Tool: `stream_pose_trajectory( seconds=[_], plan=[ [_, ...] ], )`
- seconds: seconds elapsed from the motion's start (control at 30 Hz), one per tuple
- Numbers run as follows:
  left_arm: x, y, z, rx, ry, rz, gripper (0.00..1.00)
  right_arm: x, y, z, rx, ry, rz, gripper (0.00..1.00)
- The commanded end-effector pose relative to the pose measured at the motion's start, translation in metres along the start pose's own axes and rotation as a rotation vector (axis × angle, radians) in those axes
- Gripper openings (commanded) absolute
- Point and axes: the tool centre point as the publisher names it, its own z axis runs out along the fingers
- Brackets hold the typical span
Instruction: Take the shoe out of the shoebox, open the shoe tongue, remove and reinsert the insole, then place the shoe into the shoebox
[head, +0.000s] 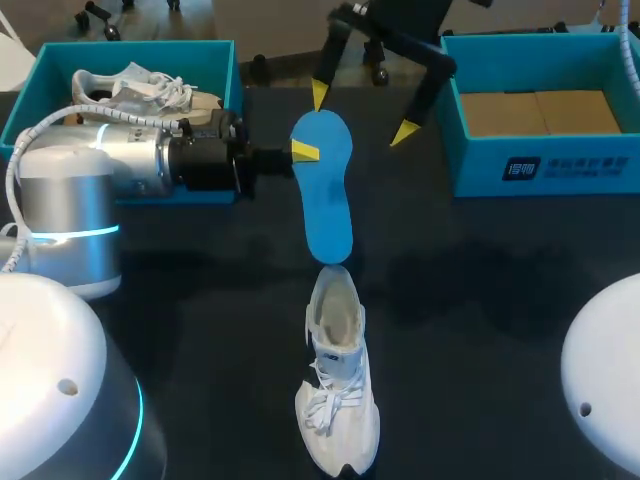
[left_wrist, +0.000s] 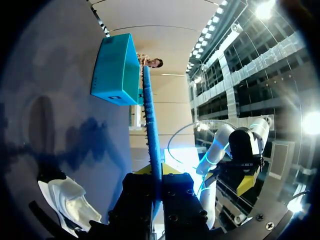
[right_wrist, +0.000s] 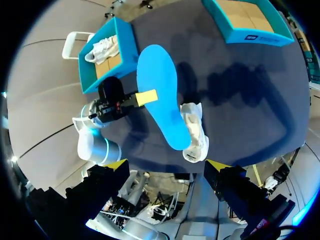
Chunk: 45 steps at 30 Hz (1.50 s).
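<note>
Clamping insole (head: 330, 205) edge, left gripper (head: 304, 151), shoe (head: 340, 400) below

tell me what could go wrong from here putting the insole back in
1. The left gripper pinches the blue insole only at one side edge, so the long free end may flex or pivot instead of entering the white shoe.
2. Nothing holds the shoe on the table; the right gripper hangs open above the insole's far end, so a push could slide or tip the shoe.

Blue insole (head: 327, 190), white shoe (head: 340, 400) — teal shoebox (head: 480, 165)
</note>
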Motion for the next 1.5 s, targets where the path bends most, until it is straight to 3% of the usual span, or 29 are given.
stream_pose_trajectory(
  seconds=[0.03,0.17,0.33,1.0,1.27,1.5],
  plan=[
    [0.0,0.0,0.001,0.002,0.0,0.0,0.0,0.013,-0.006,-0.008,-0.11,-0.156,-0.051,1.0],
    [0.0,0.0,0.001,0.002,0.0,0.0,0.0,0.022,-0.009,-0.011,-0.211,-0.239,-0.069,1.0],
    [0.0,0.0,0.001,0.002,0.0,0.0,0.0,0.029,-0.006,-0.008,-0.281,-0.26,-0.129,1.0],
    [0.0,0.0,0.001,0.002,0.0,0.0,0.0,0.043,0.003,0.019,-0.345,-0.322,-0.22,1.0],
    [0.0,0.0,0.001,0.002,0.0,0.0,0.0,0.025,0.001,0.018,-0.369,-0.115,-0.254,1.0],
    [0.0,0.0,0.001,0.002,0.0,0.0,0.0,0.006,0.002,0.016,-0.291,0.09,-0.232,1.0]
  ],
)
